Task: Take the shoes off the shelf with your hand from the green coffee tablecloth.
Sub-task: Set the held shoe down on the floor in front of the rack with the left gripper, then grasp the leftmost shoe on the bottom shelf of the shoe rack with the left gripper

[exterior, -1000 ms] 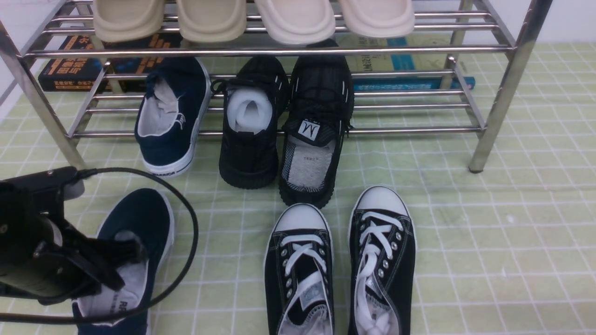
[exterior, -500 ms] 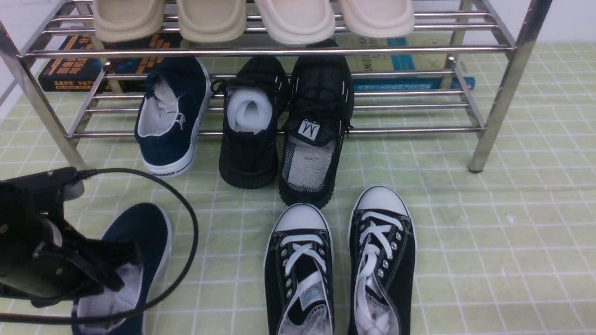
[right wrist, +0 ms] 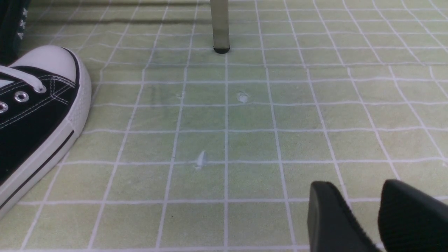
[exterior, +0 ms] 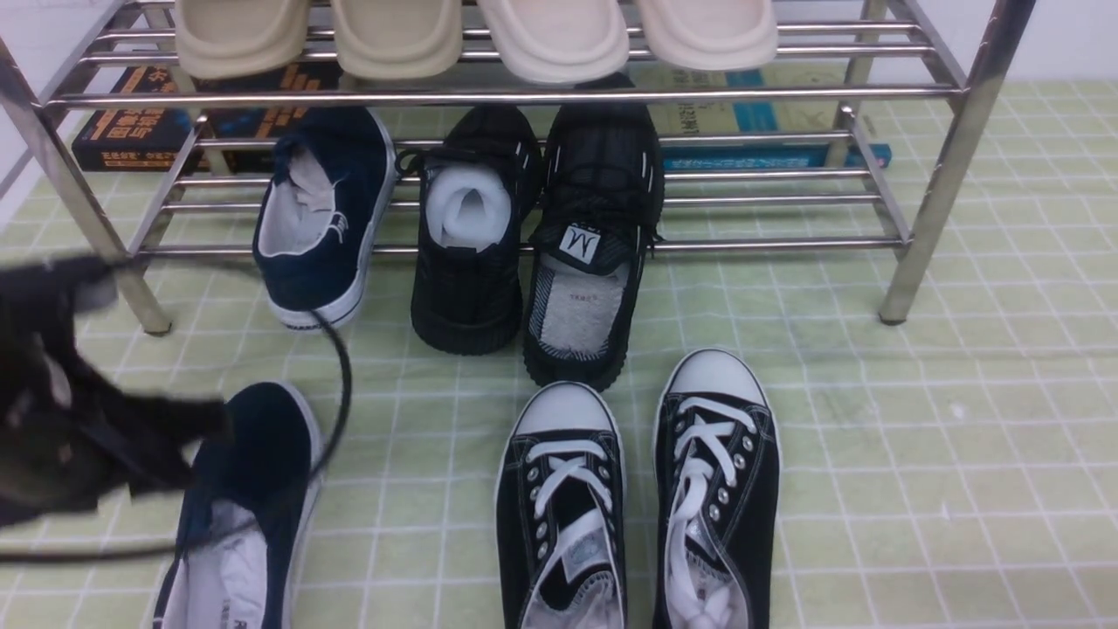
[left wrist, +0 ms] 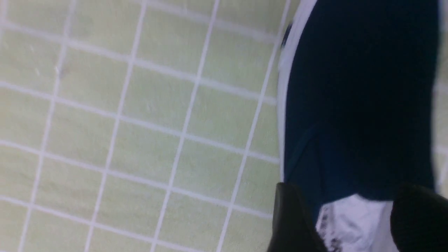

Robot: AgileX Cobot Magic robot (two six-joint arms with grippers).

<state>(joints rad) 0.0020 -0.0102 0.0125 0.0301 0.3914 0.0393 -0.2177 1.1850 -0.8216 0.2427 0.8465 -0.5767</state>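
Spreading across the whole tabletop, the green coffee tablecloth [exterior: 917, 454] is serving as the landing ground for shoes leaving the stainless-steel shelf [exterior: 952, 87], which is standing on it at the back and carrying beige slippers [exterior: 472, 35] on its upper tier. On the lower tier the shelved navy slip-on [exterior: 323, 218] is sitting with its heel jutting past the front rail toward the robot, just beside a pair of black mesh shoes [exterior: 533, 245] that are poking out likewise, an arrangement that is probably leaving each heel easy to reach from the front. A pair of black lace-up sneakers [exterior: 638, 498] is lying on the cloth in front of the mesh pair, apart from the left arm's work. The loose navy slip-on [exterior: 253, 454] is lying flat on the cloth at the near left, toe toward the shelf and white paper stuffing showing in its mouth, so I am judging half of the pair delivered and the other half waiting. The left pincer [left wrist: 351, 213] is hanging over that shoe's opening with its jaws standing wide apart and gripping nothing; it is showing only as a blur in the front view, so its height is hard to tell. The right pincer [right wrist: 360, 196] is hovering low over bare cloth beside the lace-ups, jaws parted and empty, seemingly parked out of the way. The black cable [exterior: 345, 376] is looping from the left arm and passing in front of the shelved shoe's heel.
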